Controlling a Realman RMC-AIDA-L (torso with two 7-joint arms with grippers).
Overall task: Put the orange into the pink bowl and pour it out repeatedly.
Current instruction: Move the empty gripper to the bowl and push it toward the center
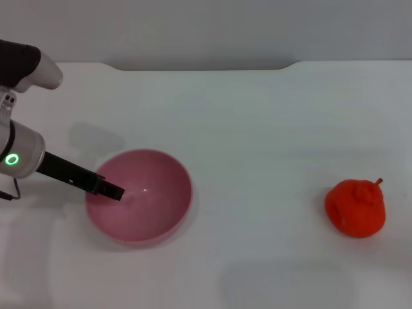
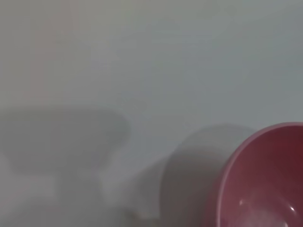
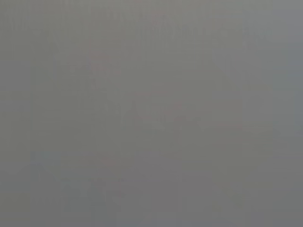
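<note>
Head view. Pink bowl (image 1: 140,196): upright on the desk (image 1: 257,129), toward the robot's left, nothing in it. Left gripper (image 1: 113,192): a dark finger reaches over the near-left rim into the bowl; the jaws are open, holding nothing. Orange (image 1: 355,207): resting on the desk well apart from the bowl, toward the robot's right, stem nub up and outward, untouched. Right gripper: not in view.

Handling, judged: orange looks like a light, hollow toy with a lumpy, matte skin, likely firm enough for a pinch across its widest girth; it may roll if nudged. Bowl is glossy, thin-walled plastic, probably light and slick; the rim is the only practical hold, and a rim pinch may slip when tipped.

Left wrist view. Bowl rim and inner wall (image 2: 265,179) at one corner, with its shadow on the pale desk (image 2: 180,61). Own fingers not shown.

Right wrist view. Uniform grey; nothing legible.

Surface and room: desk white, smooth, flat, slightly reflective; a grey wall runs beyond its far edge.
</note>
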